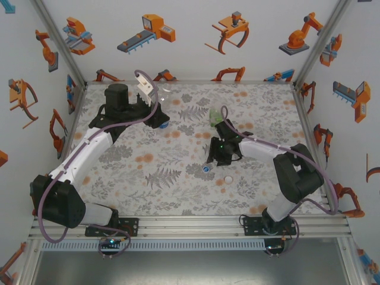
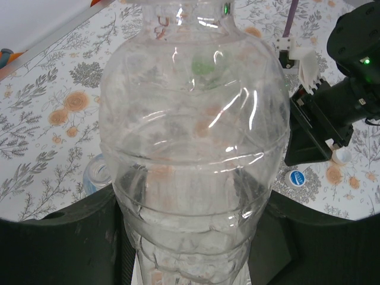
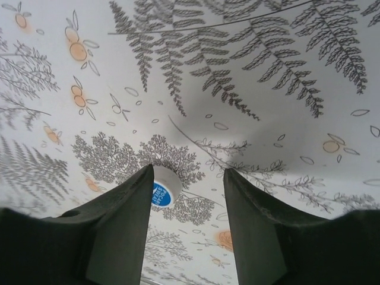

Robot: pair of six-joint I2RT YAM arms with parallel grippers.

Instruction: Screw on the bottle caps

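Clear bottle [image 2: 196, 148] in left fingers [image 2: 59, 249]; cap [image 3: 162, 189] partly behind spread right fingers [image 3: 119, 237].

The bottle [image 2: 196, 148] is clear, glossy plastic, ribbed and full of highlights. The cap [image 3: 161, 189] is smooth white plastic (its top printed blue). The table cover [image 3: 267, 89] looks matt; the rail [image 1: 190, 224] along its near edge is brushed metal.
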